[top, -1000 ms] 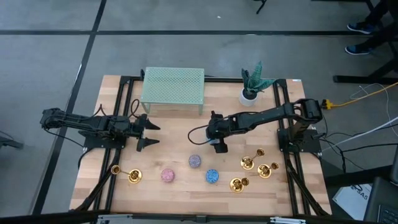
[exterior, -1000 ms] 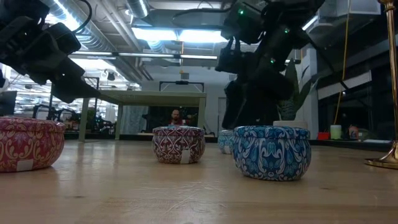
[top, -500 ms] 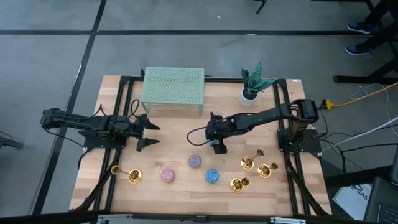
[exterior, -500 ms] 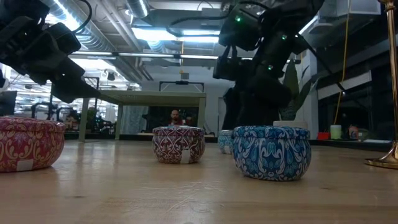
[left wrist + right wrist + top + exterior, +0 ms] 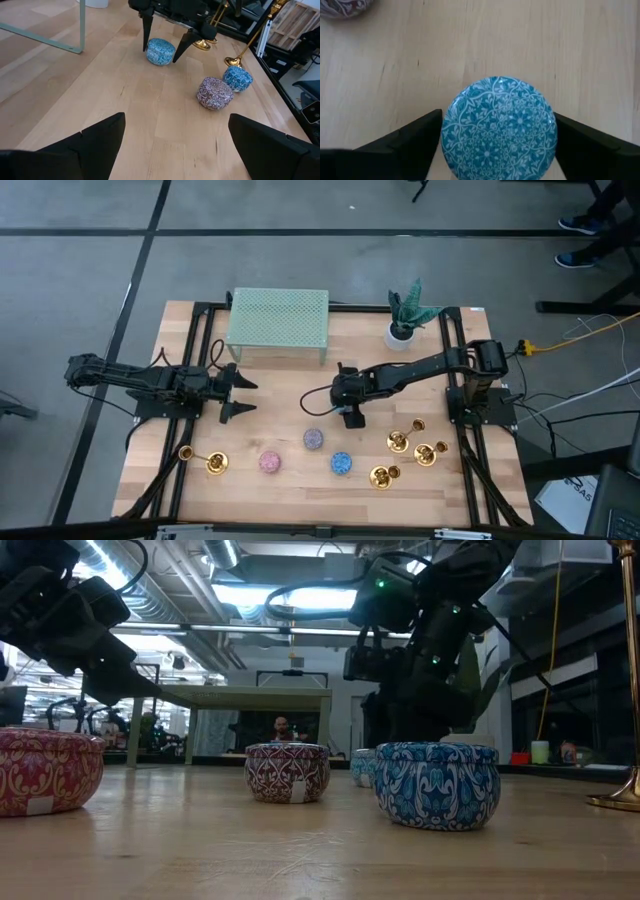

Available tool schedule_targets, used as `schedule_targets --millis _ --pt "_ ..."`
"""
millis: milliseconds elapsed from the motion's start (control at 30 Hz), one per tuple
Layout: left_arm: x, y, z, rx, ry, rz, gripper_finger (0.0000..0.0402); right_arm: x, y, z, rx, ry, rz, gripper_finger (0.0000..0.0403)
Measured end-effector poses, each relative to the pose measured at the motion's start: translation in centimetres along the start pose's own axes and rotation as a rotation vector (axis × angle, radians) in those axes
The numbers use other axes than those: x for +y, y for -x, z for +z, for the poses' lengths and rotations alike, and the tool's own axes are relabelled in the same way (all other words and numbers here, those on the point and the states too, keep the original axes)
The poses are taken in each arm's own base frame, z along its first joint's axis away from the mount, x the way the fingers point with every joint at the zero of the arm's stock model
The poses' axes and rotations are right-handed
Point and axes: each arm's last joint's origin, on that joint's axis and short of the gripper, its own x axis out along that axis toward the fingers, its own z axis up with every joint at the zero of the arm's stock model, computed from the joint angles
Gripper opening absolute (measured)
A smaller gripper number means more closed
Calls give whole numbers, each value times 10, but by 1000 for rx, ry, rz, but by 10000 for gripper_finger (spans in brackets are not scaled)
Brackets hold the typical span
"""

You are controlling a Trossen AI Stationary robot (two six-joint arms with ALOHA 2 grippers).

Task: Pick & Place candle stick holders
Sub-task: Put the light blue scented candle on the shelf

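Three gold candle stick holders (image 5: 398, 442), (image 5: 428, 452), (image 5: 383, 476) are at the near right of the table. A fourth (image 5: 205, 461) stands upright at the near left. My right gripper (image 5: 350, 412) is open and points down over a blue patterned candle tin (image 5: 498, 127). One finger stands on each side of the tin, as the left wrist view also shows (image 5: 160, 51). My left gripper (image 5: 240, 395) is open and empty over the table's left middle. My right gripper comes at the blue candle tin from above, pointing down. Its fingers (image 5: 412, 137) flank the tin's round side wall (image 5: 150, 52). The tin sits on the table. I cannot tell whether the fingers touch it.
A purple-grey candle (image 5: 314, 439), a pink candle (image 5: 269, 462) and another blue candle (image 5: 342, 464) sit near the front edge. A green mesh rack (image 5: 278, 320) stands at the far middle. A potted plant (image 5: 405, 320) stands at the far right.
My right gripper has gone down a little toward the blue candle tin and stayed open. My left arm has kept still.
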Motion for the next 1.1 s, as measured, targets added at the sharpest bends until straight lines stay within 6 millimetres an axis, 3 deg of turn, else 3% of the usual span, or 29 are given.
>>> schedule_targets --millis 133,300,467,633,900,1100 --pt "0 0 0 0 0 0 353 0 0 0 -2 -8 0 295" --pt "0 0 0 0 0 0 353 0 3 3 15 -48 27 295" --pt "0 0 0 0 0 0 354 -2 17 24 -2 -43 44 295" --pt "0 0 0 0 0 0 353 -6 43 58 -69 8 38 297" --pt "0 0 0 0 0 0 353 -15 102 115 -261 61 89 299" --pt "0 0 0 0 0 0 354 -40 141 140 -402 26 51 299"
